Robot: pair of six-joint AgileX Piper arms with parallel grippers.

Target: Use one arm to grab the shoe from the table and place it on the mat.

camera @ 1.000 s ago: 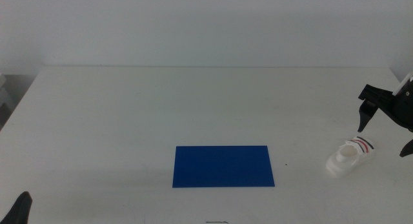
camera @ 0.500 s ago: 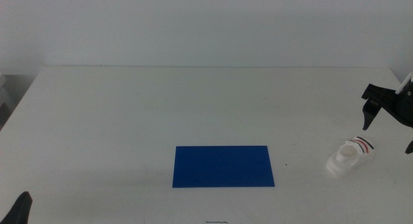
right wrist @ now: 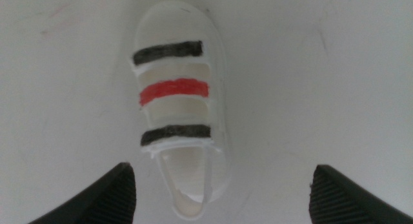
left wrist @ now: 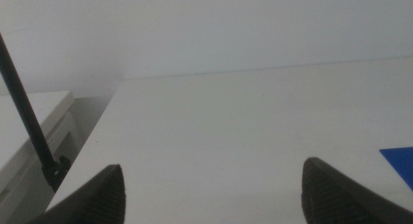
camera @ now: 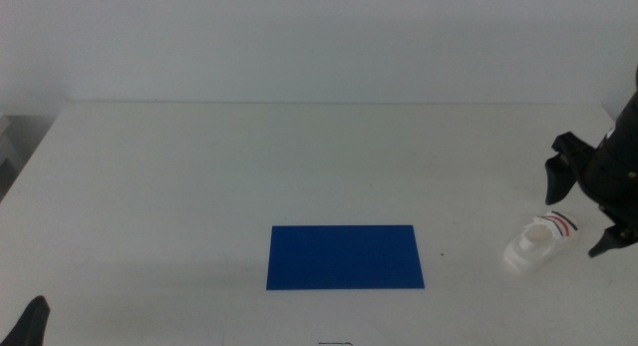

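Overhead, the right pincer hangs with jaws spread wide above the shoe, which sits on the white worktop well right of the blue mat; left pincer released, idle

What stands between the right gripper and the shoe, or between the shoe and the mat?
Nothing visible does. The right gripper hangs open just above the shoe, with only bare table around the shoe in the right wrist view. The stretch of table between the shoe and the mat is bare too. The left gripper waits at the near left corner.
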